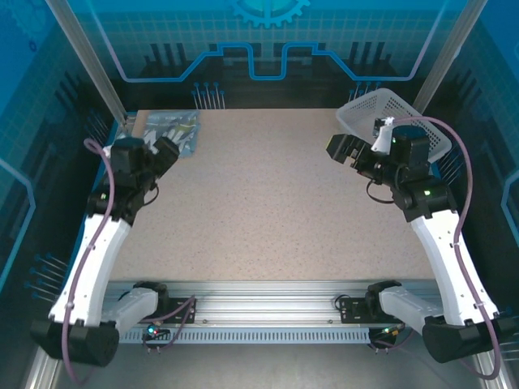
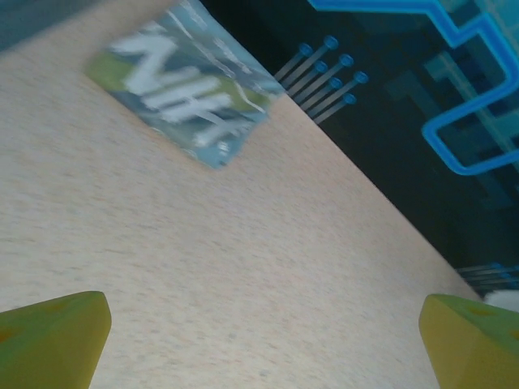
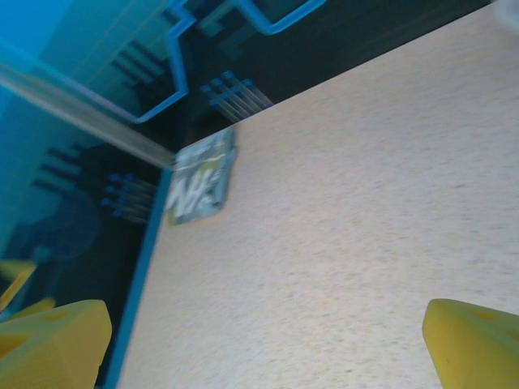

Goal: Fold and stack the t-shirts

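A: Looking down from the top camera, where does the t-shirt (image 1: pixel 173 128) lie?

B: At the far left corner of the table (image 1: pixel 268 211), folded into a small flat rectangle. It is grey-blue with large white characters and a touch of green, and its far edge sits close to the table's rim.

A: And the left gripper (image 1: pixel 165 151)?

B: It hovers near the shirt's near edge, above the tabletop, pointing toward the far side. In the left wrist view its two yellow-green fingers (image 2: pixel 57 336) sit at the bottom corners, spread wide, with bare speckled table between them. It has hold of nothing. The shirt lies ahead and to the left, apart from the fingertips.

A: What about the right gripper (image 1: pixel 344 149)?

B: It is on the far right side, raised above the table and turned toward the left. Just behind it stands a white lattice basket (image 1: pixel 388 112) at the far right corner, partly hidden by the arm.

A: Is that one gripping anything?

B: No. In the right wrist view the yellow fingers (image 3: pixel 57 344) are set far apart at the bottom corners, with only table surface between them. The folded shirt shows small and blurred across the table, against the far left edge.

A: Can you read the print?

B: No, it is too blurred in both wrist views.
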